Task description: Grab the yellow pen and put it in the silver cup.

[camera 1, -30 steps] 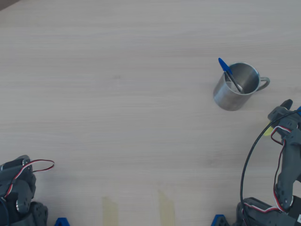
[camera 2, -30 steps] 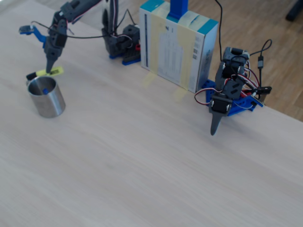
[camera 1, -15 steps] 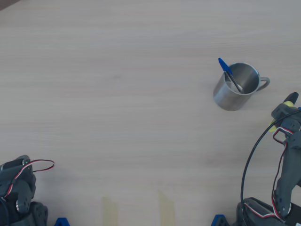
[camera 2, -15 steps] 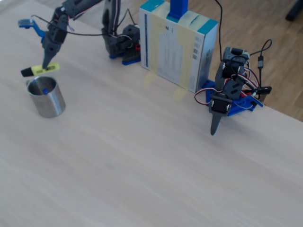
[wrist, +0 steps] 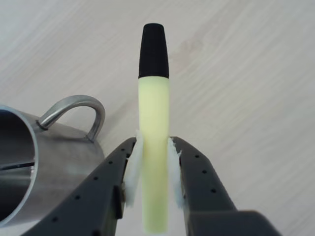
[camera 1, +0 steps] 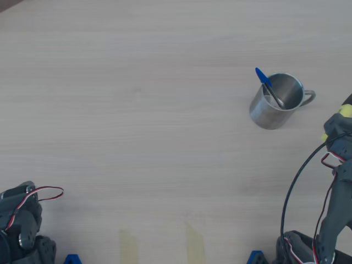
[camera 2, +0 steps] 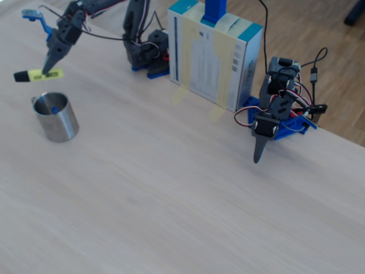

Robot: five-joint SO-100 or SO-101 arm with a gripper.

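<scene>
The fingers (wrist: 153,177) clamp one yellow pen (wrist: 153,147) beside one silver cup (wrist: 44,162) holding one blue pen (camera 1: 268,86).

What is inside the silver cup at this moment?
A thin blue pen leans inside the silver cup, its top sticking out over the rim. The cup wall hides its lower end. The yellow pen is not inside; the gripper holds it in the air.

Dark grey arm (camera 2: 91,8) with black and red-white cables; claw (wrist: 152,196) has white pads (wrist: 134,169).
</scene>
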